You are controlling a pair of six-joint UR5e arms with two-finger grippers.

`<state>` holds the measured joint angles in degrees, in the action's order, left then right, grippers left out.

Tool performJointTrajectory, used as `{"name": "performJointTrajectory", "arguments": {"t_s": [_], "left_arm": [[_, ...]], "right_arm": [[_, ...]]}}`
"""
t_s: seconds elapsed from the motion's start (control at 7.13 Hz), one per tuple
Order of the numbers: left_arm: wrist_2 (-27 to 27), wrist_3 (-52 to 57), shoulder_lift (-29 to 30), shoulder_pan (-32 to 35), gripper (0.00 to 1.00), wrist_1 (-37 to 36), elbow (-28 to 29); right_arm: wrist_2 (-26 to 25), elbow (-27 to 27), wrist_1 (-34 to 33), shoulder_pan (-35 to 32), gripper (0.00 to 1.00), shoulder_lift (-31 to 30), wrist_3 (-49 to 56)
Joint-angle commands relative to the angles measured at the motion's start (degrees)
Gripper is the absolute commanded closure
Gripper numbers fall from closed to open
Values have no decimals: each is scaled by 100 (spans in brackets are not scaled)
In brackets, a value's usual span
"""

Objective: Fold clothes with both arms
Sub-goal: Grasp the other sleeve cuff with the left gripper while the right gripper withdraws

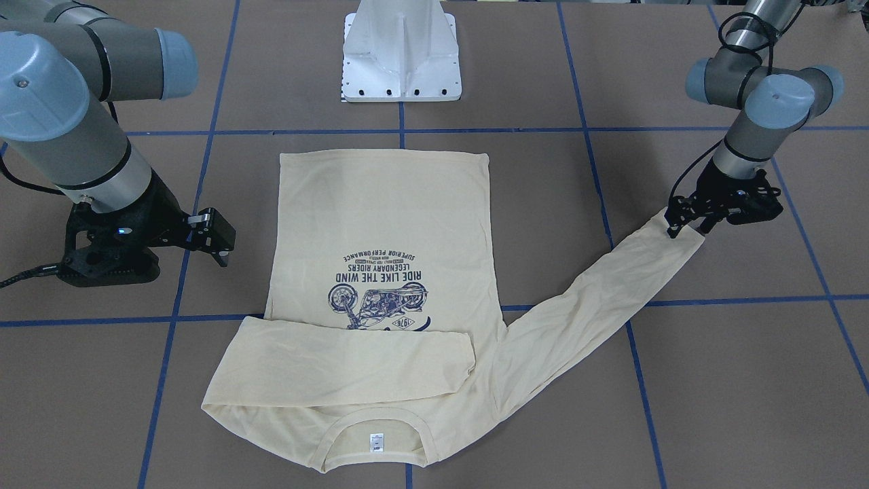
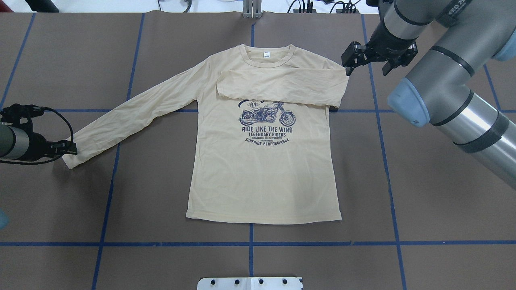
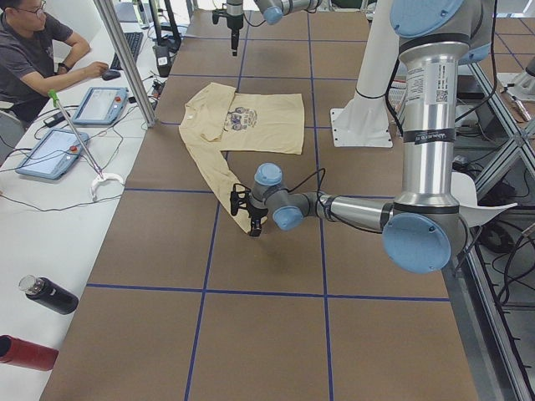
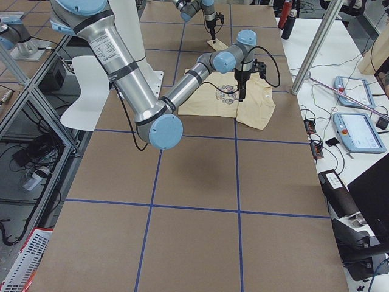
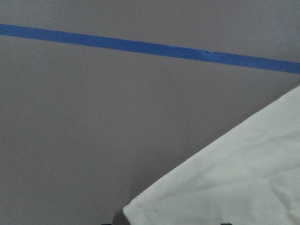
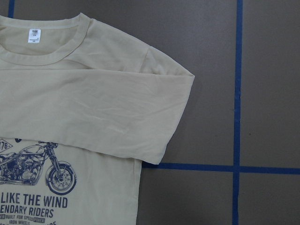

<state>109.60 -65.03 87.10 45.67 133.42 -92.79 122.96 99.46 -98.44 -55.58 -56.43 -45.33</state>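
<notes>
The cream-yellow long-sleeved T-shirt point(image 2: 262, 177) lies flat and print-up on the brown table, its collar and white label point(image 2: 266, 54) on the far side. One sleeve point(image 2: 282, 86) is folded across the chest. The other sleeve point(image 2: 133, 117) stretches out towards my left gripper point(image 2: 71, 152), which sits low at the cuff point(image 1: 682, 238). Its fingers look apart, and the left wrist view shows the cuff corner point(image 5: 140, 208) just ahead. My right gripper point(image 2: 366, 68) hangs open and empty above the table beside the folded shoulder point(image 6: 178, 79).
The white pedestal base point(image 1: 402, 61) stands at the robot's side of the table. Blue tape lines point(image 2: 250, 243) grid the brown surface. An operator point(image 3: 33, 58), tablets and bottles point(image 3: 46, 294) are at a side table beyond the table's far edge.
</notes>
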Motion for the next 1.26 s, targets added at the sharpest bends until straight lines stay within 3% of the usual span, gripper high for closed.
{"name": "performJointTrajectory", "arguments": {"t_s": [0.0,0.14,0.56,0.84,1.12], "left_arm": [[0,17,-17,-5,78,-9,-11],[0,25,-17,-5,98,-9,-46],[17,52,-262,-14,100,-79,-458],[44,52,-263,-23,100,-674,-966],[392,52,-220,3,100,-852,-1547]], "right_arm": [[8,3,-8,-14,0,1,6],[8,12,-8,-23,0,1,6],[0,21,-8,-32,0,-26,6],[8,47,1,-49,0,-131,6],[17,344,-17,-111,0,-638,181]]}}
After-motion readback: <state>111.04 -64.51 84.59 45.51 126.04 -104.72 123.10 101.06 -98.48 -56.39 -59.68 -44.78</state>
